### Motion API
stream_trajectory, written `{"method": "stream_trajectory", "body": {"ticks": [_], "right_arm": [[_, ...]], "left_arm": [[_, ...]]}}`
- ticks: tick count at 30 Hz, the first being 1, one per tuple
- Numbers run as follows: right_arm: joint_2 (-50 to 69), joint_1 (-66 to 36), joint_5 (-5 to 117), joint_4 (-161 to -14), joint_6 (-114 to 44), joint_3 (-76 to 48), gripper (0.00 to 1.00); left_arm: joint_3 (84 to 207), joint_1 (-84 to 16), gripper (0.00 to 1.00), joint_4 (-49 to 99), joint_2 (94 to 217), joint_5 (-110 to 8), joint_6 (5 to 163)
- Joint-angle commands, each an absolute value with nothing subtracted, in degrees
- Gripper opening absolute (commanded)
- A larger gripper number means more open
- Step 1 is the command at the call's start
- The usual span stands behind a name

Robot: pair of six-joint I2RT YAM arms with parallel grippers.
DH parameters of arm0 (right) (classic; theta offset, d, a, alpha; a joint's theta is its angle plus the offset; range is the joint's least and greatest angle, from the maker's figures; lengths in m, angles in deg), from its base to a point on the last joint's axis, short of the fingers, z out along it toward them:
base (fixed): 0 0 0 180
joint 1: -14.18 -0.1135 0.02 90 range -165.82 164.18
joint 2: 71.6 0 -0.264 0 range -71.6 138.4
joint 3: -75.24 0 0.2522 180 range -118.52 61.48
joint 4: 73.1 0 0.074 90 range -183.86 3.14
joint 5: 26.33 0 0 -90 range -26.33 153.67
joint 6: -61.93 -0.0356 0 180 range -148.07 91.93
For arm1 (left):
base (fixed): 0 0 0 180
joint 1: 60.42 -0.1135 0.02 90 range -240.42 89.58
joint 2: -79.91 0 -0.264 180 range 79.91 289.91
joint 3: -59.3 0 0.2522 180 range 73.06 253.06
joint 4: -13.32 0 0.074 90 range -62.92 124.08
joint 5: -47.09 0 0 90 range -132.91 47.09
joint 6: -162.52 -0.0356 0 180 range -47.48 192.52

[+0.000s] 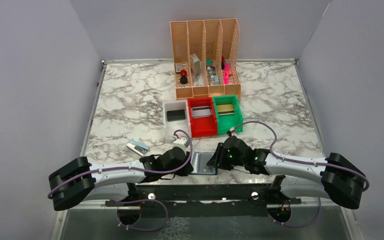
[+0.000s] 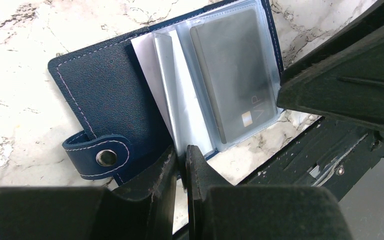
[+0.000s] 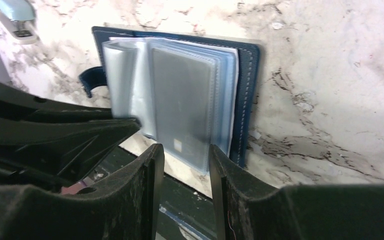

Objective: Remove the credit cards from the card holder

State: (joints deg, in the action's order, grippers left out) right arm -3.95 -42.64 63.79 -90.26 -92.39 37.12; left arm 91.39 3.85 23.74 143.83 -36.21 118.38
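The navy card holder [image 1: 203,163] lies open at the table's near edge between both grippers. In the left wrist view its blue cover [image 2: 105,95] is on the left, and the clear pockets fan to the right. A dark grey credit card [image 2: 230,75] sits inside the top pocket. My left gripper [image 2: 182,167] is shut on the holder's lower edge, where the clear sleeves meet the cover. My right gripper [image 3: 186,160] is open, its fingertips just below the pocket that holds the card [image 3: 180,105], one on each side of its lower end. They do not touch the pocket.
Behind the holder stand a white bin [image 1: 175,125] with a black card, a red bin [image 1: 203,127] with a silver card and a green bin [image 1: 228,122] with a gold card. An orange file rack [image 1: 205,55] stands further back. A pale blue stapler [image 1: 137,147] lies at the left.
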Motion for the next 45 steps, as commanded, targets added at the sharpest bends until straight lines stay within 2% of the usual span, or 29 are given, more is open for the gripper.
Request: {"method": "stream_trajectory", "body": {"ticks": [1,15,36,45], "right_arm": [[-7.63,-42.7,63.42,-91.48,-91.0,36.49,0.43],[-0.52,-42.72,62.34,-89.73,-91.4,35.93,0.44],[-3.05,-42.74,61.77,-90.02,-88.98,35.0,0.44],[-0.02,-42.77,59.1,-86.96,-88.45,35.17,0.44]], "left_arm": [[92.25,4.47,0.16,22.6,143.94,-35.79,118.72],[92.56,4.82,0.16,22.66,144.07,-35.41,118.86],[93.08,5.02,0.16,22.97,144.21,-35.43,118.48],[93.34,5.02,0.16,23.36,144.24,-35.13,118.2]]}}
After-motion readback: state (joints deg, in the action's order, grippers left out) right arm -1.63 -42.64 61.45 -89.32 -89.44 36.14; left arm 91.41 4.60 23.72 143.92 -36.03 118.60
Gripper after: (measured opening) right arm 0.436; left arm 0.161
